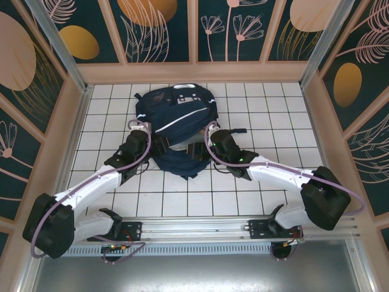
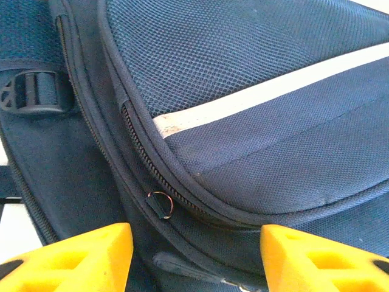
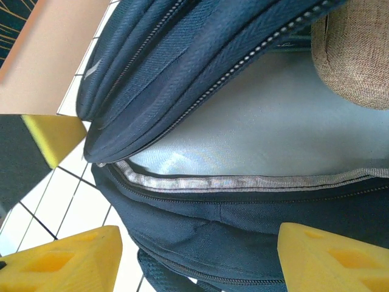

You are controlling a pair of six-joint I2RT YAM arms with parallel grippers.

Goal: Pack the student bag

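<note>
The student bag, a navy backpack with a thin white stripe, lies at the middle of the tiled table. My left gripper is at its near left side and my right gripper at its near right. In the left wrist view the left gripper stands open over the bag's front pocket, with a zip ring just ahead. In the right wrist view the right gripper is open astride the bag's lower lip. The main compartment gapes, showing grey lining and a tan fabric item inside.
White tiles stretch between the bag and the metal rail at the near edge. Wooden walls close in the left, right and back. A dark strap trails from the bag's right. A black buckle sits on its side.
</note>
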